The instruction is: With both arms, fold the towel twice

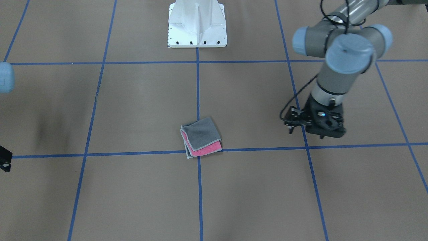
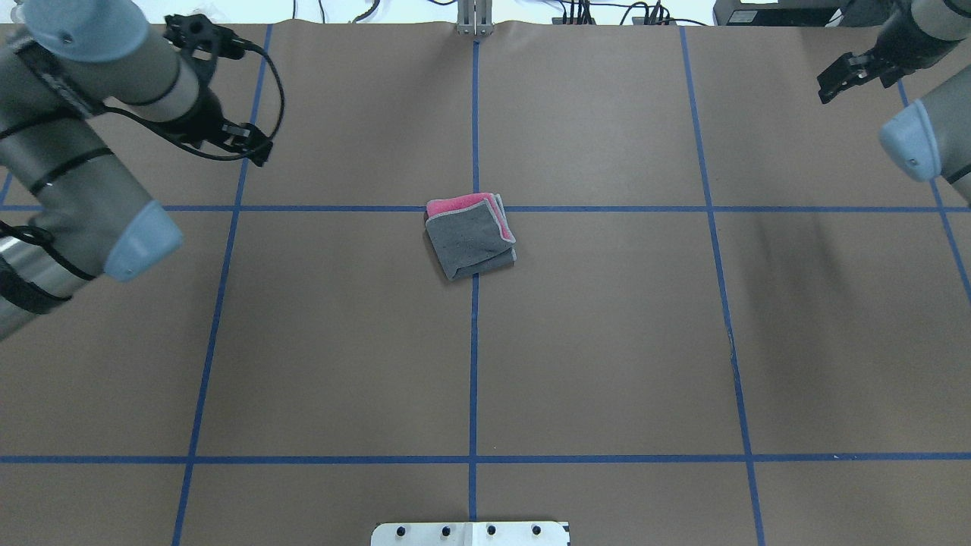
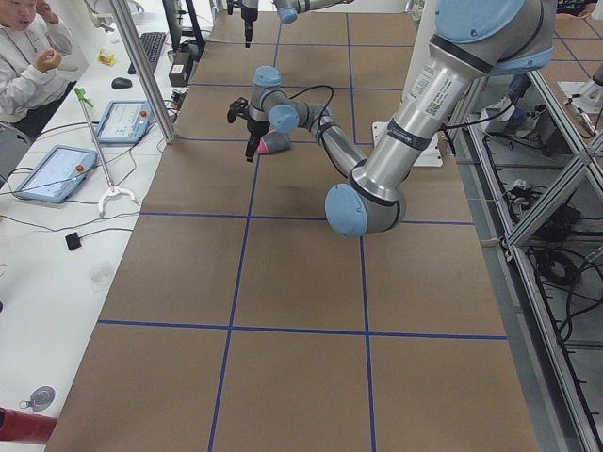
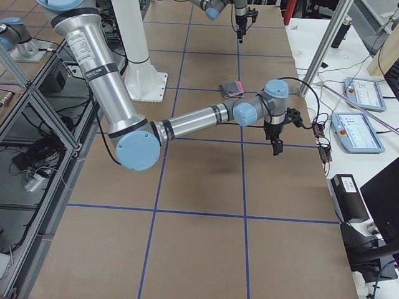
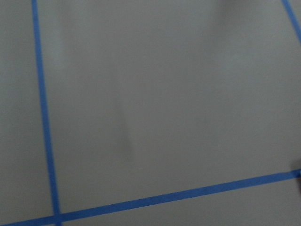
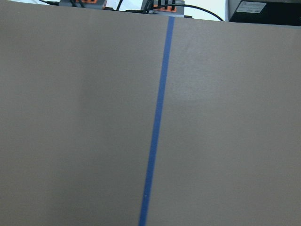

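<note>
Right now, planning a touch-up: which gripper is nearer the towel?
The left gripper is nearer the towel; the right gripper hangs farther off, by the table's far corner.

I am counting one towel point(image 2: 470, 239) on the table. I am seeing two arms, the left arm point(image 2: 76, 174) and the right arm point(image 2: 948, 91), each carrying one gripper: the left gripper point(image 2: 250, 144) and the right gripper point(image 2: 834, 80). I am finding one white pedestal base point(image 1: 197, 23). Overhead, I am making out two crosswise tape lines, a far tape line point(image 2: 607, 208) and a near tape line point(image 2: 607, 458). On the side bench I am counting two tablets, a near tablet point(image 3: 47, 174) and a far tablet point(image 3: 122, 121), and one person point(image 3: 24, 56).
</note>
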You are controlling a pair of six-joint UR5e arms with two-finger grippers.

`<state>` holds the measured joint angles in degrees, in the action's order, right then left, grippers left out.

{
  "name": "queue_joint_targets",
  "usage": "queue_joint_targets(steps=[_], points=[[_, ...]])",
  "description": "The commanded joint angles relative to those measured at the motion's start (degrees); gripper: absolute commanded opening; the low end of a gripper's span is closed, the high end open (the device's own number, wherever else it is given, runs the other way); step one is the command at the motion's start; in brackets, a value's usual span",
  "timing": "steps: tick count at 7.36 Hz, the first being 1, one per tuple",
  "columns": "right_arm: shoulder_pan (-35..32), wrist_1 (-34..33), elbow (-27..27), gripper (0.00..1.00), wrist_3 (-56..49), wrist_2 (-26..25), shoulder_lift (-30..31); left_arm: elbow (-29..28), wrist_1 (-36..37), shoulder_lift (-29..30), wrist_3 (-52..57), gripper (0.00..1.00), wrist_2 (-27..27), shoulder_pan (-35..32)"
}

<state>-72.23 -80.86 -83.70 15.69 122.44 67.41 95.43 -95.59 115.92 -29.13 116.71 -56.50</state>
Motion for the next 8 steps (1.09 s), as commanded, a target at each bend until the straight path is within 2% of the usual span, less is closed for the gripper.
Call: queue_joint_targets(steps=[1,4,5,7,8], points=[[-7.19,-0.44,0.03,1.00,-11.16,4.55,6.56,-0.33,0.23,-8.48,18.42,1.00,6.50,-11.65],[-13.71,-0.36,-0.06,1.00,-18.39,4.65,14.40,-1.12,0.32,-19.11,31.99,1.00,14.75,-23.88],[-15.64,-0.01,-0.06,1.00,-18.50,4.82,16.33,-1.38,0.32,-22.81,33.33,1.00,14.69,-26.26],[-16.10,0.26,-0.50,1.00,-18.59,4.91,17.93,-1.65,0.75,-25.91,39.37,1.00,14.69,-28.65],[-16.10,0.26,-0.59,1.00,-18.68,5.00,17.93,-1.30,4.85,-25.92,42.72,1.00,14.69,-30.75]])
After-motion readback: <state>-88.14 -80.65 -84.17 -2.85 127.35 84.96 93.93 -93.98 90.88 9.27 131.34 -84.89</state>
